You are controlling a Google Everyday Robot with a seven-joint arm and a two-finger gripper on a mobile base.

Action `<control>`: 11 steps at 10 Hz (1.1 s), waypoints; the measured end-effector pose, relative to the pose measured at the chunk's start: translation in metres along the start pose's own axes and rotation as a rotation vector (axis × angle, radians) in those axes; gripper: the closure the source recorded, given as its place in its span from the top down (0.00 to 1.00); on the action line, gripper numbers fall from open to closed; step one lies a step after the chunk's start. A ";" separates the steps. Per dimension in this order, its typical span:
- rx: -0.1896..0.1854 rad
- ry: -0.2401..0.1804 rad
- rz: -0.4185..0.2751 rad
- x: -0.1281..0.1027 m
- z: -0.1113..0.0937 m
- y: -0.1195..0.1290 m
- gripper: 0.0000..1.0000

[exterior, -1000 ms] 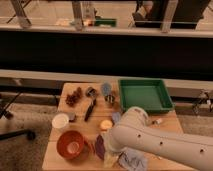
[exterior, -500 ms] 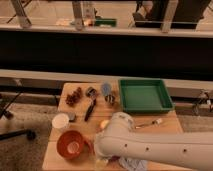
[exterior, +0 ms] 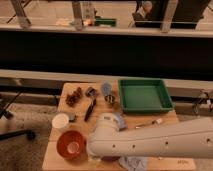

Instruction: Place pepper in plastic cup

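Note:
My white arm (exterior: 150,142) lies across the front of the table and covers its near middle. The gripper is at the arm's left end, low over the table front between the red bowl and the cloth, hidden under the arm. A dark purplish-red shape (exterior: 112,159) peeks out below the arm. I take it for the pepper, mostly hidden. A white plastic cup (exterior: 60,121) stands upright at the table's left, apart from the arm.
A red bowl (exterior: 70,144) sits at the front left beside the arm. A green tray (exterior: 144,95) stands at the back right. A black brush (exterior: 90,107), a brown snack pile (exterior: 74,97), a bluish cup (exterior: 106,89), a pen (exterior: 149,123) and a pale cloth (exterior: 132,163) lie around.
The arm has swung left and lower over the table's front. It now covers the purplish thing that lay bare next to the red bowl a second ago.

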 end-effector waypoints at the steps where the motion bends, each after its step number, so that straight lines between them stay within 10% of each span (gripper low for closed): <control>1: -0.002 0.005 -0.003 -0.004 0.004 -0.001 0.80; 7: -0.017 0.019 -0.005 -0.005 0.023 -0.012 0.80; 11: -0.033 0.024 -0.011 -0.006 0.033 -0.014 0.58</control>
